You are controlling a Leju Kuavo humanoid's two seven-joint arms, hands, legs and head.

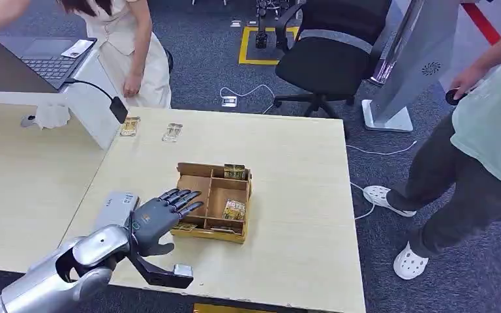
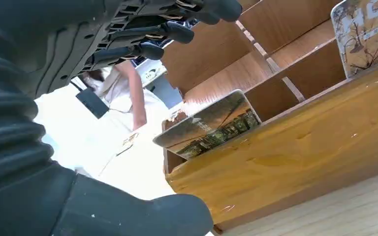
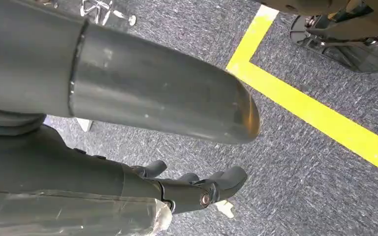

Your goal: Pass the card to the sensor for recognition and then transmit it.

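Wooden compartmented tray (image 1: 235, 236) holds printed cards; nearest card (image 2: 209, 125) leans in near-left compartment. Left hand (image 1: 160, 215) hovers beside it, fingers spread, empty. Pick-up stage; next, pinch that card's edge.

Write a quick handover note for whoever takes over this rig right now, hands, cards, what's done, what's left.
Left hand: fingers spread, holding nothing, at the near-left corner of the wooden divided box.
Right hand: hanging over the carpet, fingers extended, nothing in it.
Cards stand in the box; the nearest card leans by the left fingers.
Done: nothing picked.
Left: take a card, present it to the sensor, pass it on.
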